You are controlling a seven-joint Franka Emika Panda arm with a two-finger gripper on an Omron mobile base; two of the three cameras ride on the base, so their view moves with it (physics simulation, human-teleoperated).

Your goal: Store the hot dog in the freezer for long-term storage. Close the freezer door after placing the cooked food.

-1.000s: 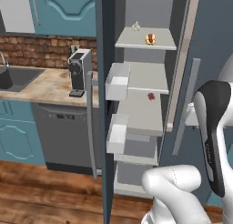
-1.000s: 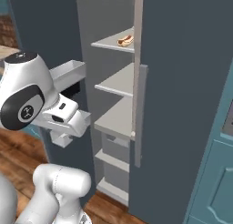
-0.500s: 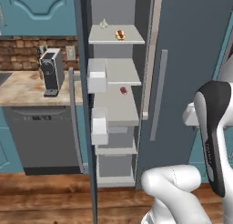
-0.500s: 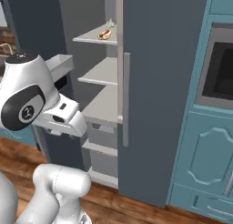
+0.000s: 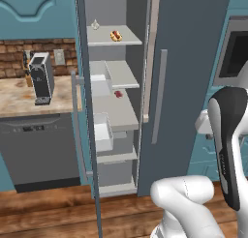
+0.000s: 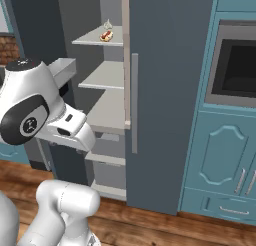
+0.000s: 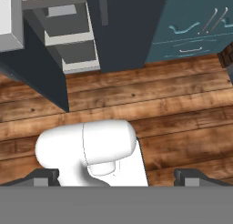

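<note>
Freezer compartment open, centre-left of left base view; pale grey shelves visible. Hot dog lies on top shelf, upper centre of frame, w/ small whitish bulb to its left on same shelf, apart from it. Right base view shows same pair at upper left: hot dog near shelf front, bulb just behind it. Small dark-red item sits on a lower shelf, mid-frame. Freezer door swung out toward camera, seen edge-on, w/ white bins on inner side and silver handle on its left. Fridge right door shut, vertical handle at centre. Coffee machine stands on countertop at left, dishwasher below. Teal cabinets and oven at right of right base view. Gripper: finger tips at bottom corners of hand view, set wide apart, nothing between them; view looks down at wood floor.
</note>
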